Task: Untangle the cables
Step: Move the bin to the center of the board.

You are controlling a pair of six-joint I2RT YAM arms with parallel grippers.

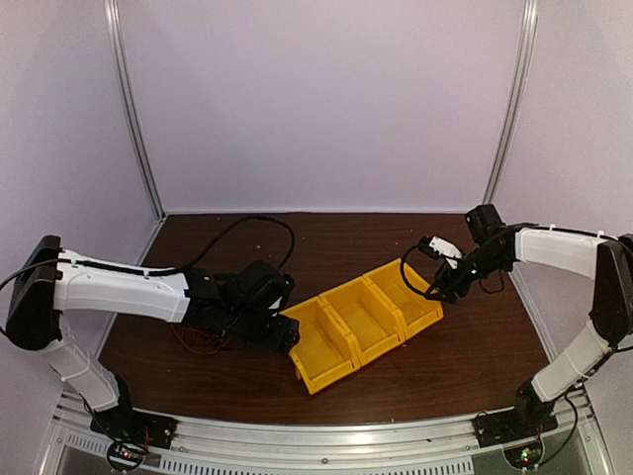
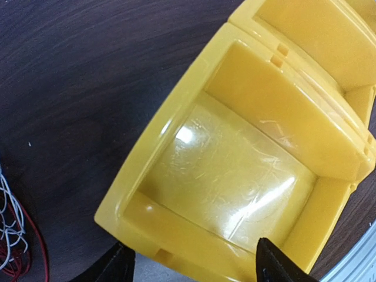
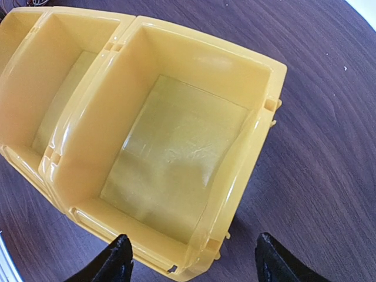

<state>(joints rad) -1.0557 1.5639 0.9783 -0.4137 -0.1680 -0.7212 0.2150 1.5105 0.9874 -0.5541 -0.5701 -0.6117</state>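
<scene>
**A:** How would those cables have handled?

**B:** I'd have judged them light, thin and limp, with no stiffness to speak of. Pull one strand and the loops it crosses would likely drag along. They could also slip out of a loose pinch.

**A:** Where were they?

**B:** The red cable [image 1: 201, 345] lay in a heap near the left edge of the surface [image 1: 465, 366], partly under the left arm [image 1: 129, 287]. The white cable [image 2: 7, 220] was meshed in with it, just left of the yellow bins [image 1: 331, 371]. The left arm's own black cable [image 1: 259, 224] swept in a wide loop toward the far edge, left of the middle. It ran along the left arm and wasn't part of the tangle.

**A:** So where to take hold?

**B:** My guess was a single strand at the outer rim of a loop, clear of the crossings. A red or white loop looked like the easiest place to start. Pinching the middle of the red and white heap would probably lift the whole knot.

**A:** And the fingers?

**B:** The left fingers [image 2: 114, 269] were spread wide over the bin at the left end of the row. They held nothing and touched nothing, and the bin below them was bare. The right fingers [image 3: 276, 261] were fully released too, hanging over the bin at the other end, also bare. Neither pair was on a cable.
</scene>
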